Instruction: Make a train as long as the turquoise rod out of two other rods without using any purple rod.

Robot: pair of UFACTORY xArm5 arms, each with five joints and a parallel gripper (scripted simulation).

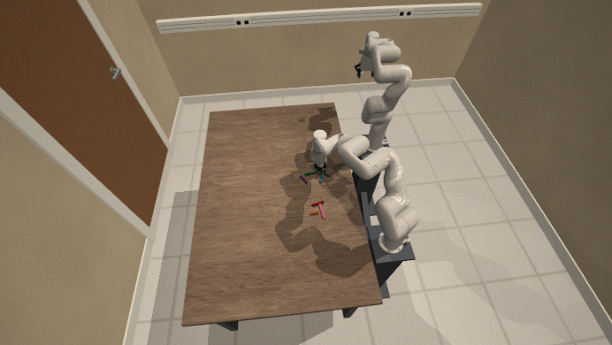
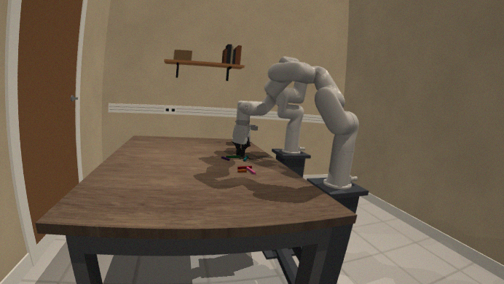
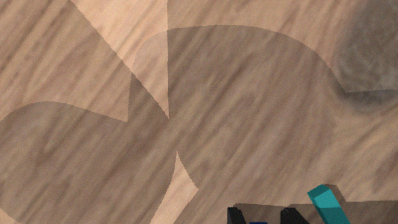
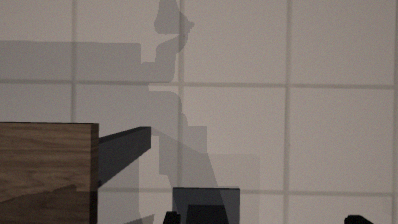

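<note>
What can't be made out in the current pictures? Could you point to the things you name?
- Whether the left claw point(image 1: 320, 169) point(image 2: 240, 154) grips the blue piece: the left wrist view's bottom edge cuts it off.
- The turquoise rod's far end point(image 3: 332, 207): cut off by that same edge.
- The green rod's point(image 1: 311, 173) point(image 2: 233, 156) right end: too small beside the dark fingers in the top view.
- Any rods from the right wrist: that view shows mostly floor.
</note>
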